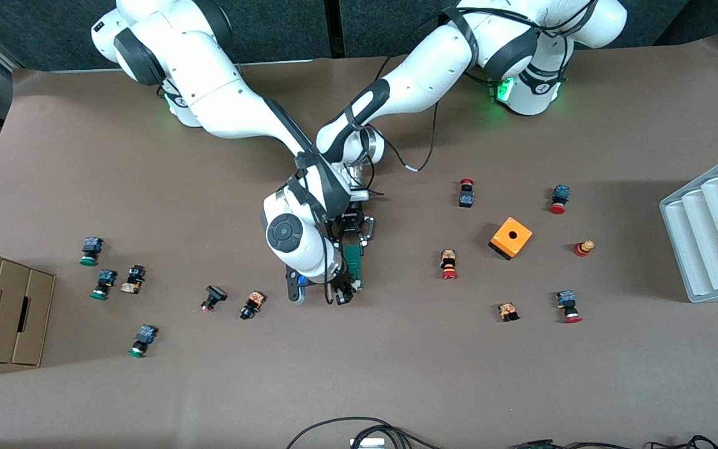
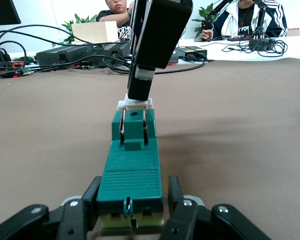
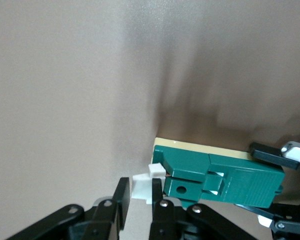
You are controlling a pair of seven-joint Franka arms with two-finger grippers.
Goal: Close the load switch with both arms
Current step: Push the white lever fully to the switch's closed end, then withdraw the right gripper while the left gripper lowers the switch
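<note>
A: Left gripper (image 2: 132, 212): item one, fingers clamped on the two sides of the load switch (image 2: 131, 170) at its end away from the tab, with the switch on the table (image 1: 396, 374) near the middle.

B: Purpose of that hold?

A: Judged as bracing, so the block cannot slide when the lever is worked.

B: Item two?

A: Right gripper (image 3: 137, 200): fingers closed around the white tab (image 3: 140, 186) at the switch's other end, directly across the block from the left gripper. Judged placed there to drive the tab toward the closed position.

B: Count of loose stock around the two grippers?

A: One load switch. One orange box (image 1: 511, 237) with a hole, toward the left arm's end. Push buttons: about six on the right arm's side, some green-capped, and about six more near the orange box, mostly red-capped. One white grooved tray (image 1: 717, 227) at the left arm's end; one cardboard box (image 1: 0, 305) at the right arm's end.
</note>
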